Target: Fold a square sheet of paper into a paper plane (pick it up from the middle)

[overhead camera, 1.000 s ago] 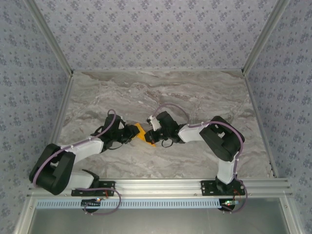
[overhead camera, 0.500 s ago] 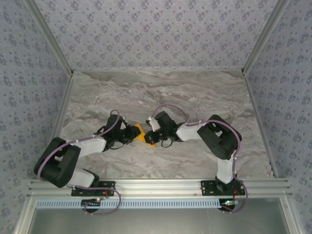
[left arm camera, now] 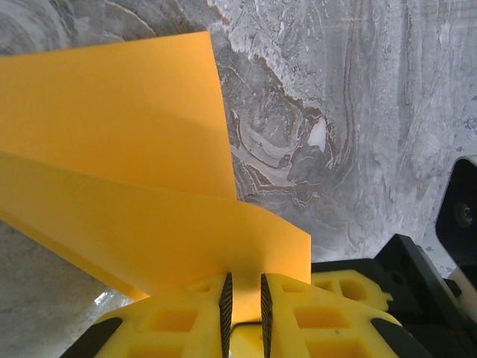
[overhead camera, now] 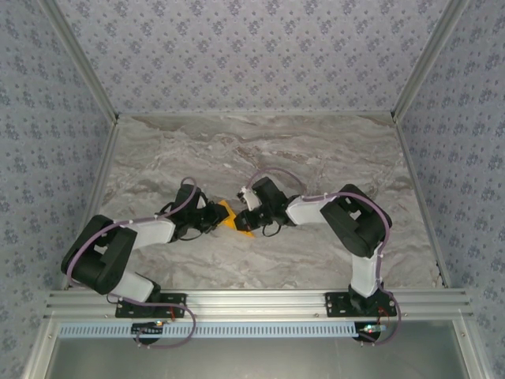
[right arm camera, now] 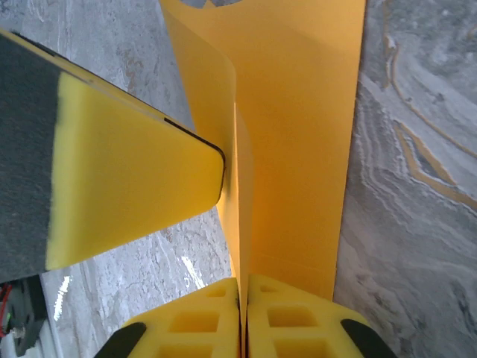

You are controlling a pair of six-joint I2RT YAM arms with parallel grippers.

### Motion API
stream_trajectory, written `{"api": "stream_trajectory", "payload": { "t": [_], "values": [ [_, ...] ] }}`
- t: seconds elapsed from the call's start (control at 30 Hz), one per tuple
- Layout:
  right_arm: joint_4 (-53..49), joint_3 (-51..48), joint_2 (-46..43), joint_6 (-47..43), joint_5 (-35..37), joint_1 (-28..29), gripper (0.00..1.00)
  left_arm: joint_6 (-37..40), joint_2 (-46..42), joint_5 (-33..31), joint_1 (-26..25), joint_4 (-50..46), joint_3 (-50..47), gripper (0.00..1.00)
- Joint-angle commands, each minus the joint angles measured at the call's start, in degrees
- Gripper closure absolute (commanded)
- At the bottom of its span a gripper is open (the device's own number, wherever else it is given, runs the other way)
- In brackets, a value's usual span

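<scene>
The orange sheet of paper (overhead camera: pixel 230 213) rests between both grippers on the table's middle, folded into creased layers (left arm camera: pixel 134 149); I cannot make out a paper plane shape. My right gripper (overhead camera: pixel 243 221) holds it from the right, its jaws shut on the paper's lower edge (right arm camera: pixel 242 280). My left gripper (overhead camera: pixel 220 220) comes in from the left. Its jaws (left arm camera: pixel 242 277) stand a narrow gap apart with a flap of the paper between them. In the right wrist view one left finger (right arm camera: pixel 134 171) touches the curved flap of the paper (right arm camera: pixel 298 112).
The grey marble table (overhead camera: pixel 260 150) stretches all round the grippers. Patterned walls and aluminium posts (overhead camera: pixel 414 71) close it in at the back and sides. A rail (overhead camera: pixel 260 302) with both arm bases runs along the near edge.
The left arm's elbow has lifted and drawn in toward the middle, pushing its gripper slightly right against the paper. The left jaws have narrowed. The right gripper has barely moved.
</scene>
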Motion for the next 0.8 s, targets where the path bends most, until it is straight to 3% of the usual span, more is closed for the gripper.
{"api": "stream_trajectory", "payload": {
  "t": [0.0, 0.3, 0.5, 0.77],
  "values": [
    [-2.4, 0.1, -2.3, 0.3, -2.6, -0.8, 0.82, 0.0, 0.5, 0.1, -0.4, 1.0, 1.5, 0.8],
    [-3.2, -1.3, -3.7, 0.4, -3.6, -0.9, 0.76, 0.2, 0.5, 0.4, -0.4, 1.1, 1.5, 0.8],
    [-3.7, -2.0, -2.9, 0.3, -2.8, -1.0, 0.89, 0.3, 0.5, 0.3, -0.4, 1.0, 1.4, 0.8],
    [-4.0, -1.4, -0.2, 0.3, -3.2, -0.9, 0.91, 0.5, 0.9, 0.2, -0.4, 1.0, 1.3, 0.8]
  ]
}}
